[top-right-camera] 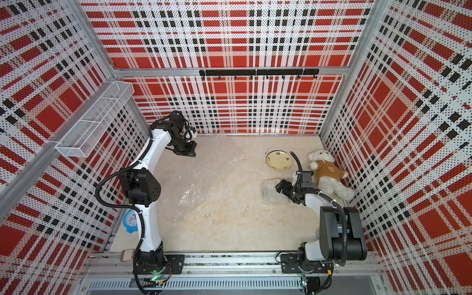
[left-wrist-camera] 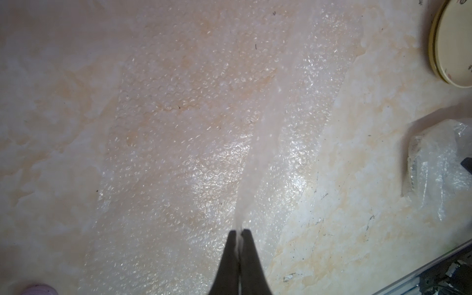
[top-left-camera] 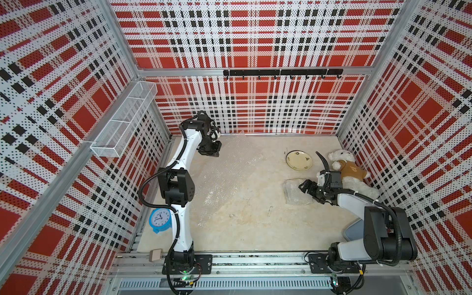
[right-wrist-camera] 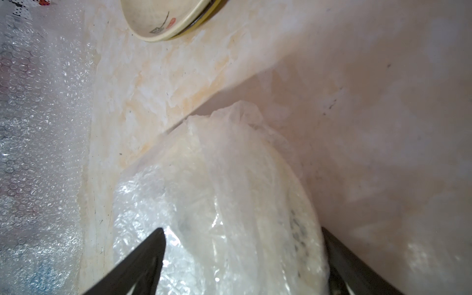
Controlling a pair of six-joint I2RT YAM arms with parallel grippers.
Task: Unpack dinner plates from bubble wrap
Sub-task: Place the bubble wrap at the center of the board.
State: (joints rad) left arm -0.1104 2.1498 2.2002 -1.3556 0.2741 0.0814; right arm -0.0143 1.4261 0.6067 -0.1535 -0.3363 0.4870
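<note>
**Left pincer nips the sheet; right pincer gapes over the bundle**

The left pincer (left-wrist-camera: 239, 231) is fully closed. Its tips nip a fold of the sheet (left-wrist-camera: 191, 153) of bubble wrap, which rises in a taut ridge to them. Taking twelve o'clock as the back wall, both top views show this pincer (top-left-camera: 209, 151) hanging at about eleven o'clock over the counter (top-left-camera: 255, 229). From there the sheet (top-left-camera: 224, 176) spreads toward the centre and on to about seven o'clock, mostly flat and shiny.

The right pincer (right-wrist-camera: 241, 235) stands wide open, with one finger on each side of the bundle (right-wrist-camera: 224, 191). The bundle is a plate in crinkled wrap, and a cream rim with dark marks shows through beside one finger. I cannot tell whether the fingers press on it. From above, this pincer (top-left-camera: 304, 188) sits at the bundle's three o'clock edge. The bundle (top-left-camera: 292, 194) lies flat at about three o'clock on the counter, well apart from the sheet.

The bare plates (top-left-camera: 299, 160) rest at about two o'clock, near the bundle on its twelve o'clock side but not touching it. The right wrist view shows two of them stacked (right-wrist-camera: 173, 20), the lower one with a dark rim.

A bear (top-left-camera: 350, 171) in a brown top lies against the right wall at three o'clock, just past the right wrist. A blue clock (top-left-camera: 160, 219) stands at the counter's eight o'clock edge, beside the left arm. A wire basket (top-left-camera: 125, 120) hangs on the left wall, and a black hook rail (top-left-camera: 281, 72) runs along the back wall.
</note>
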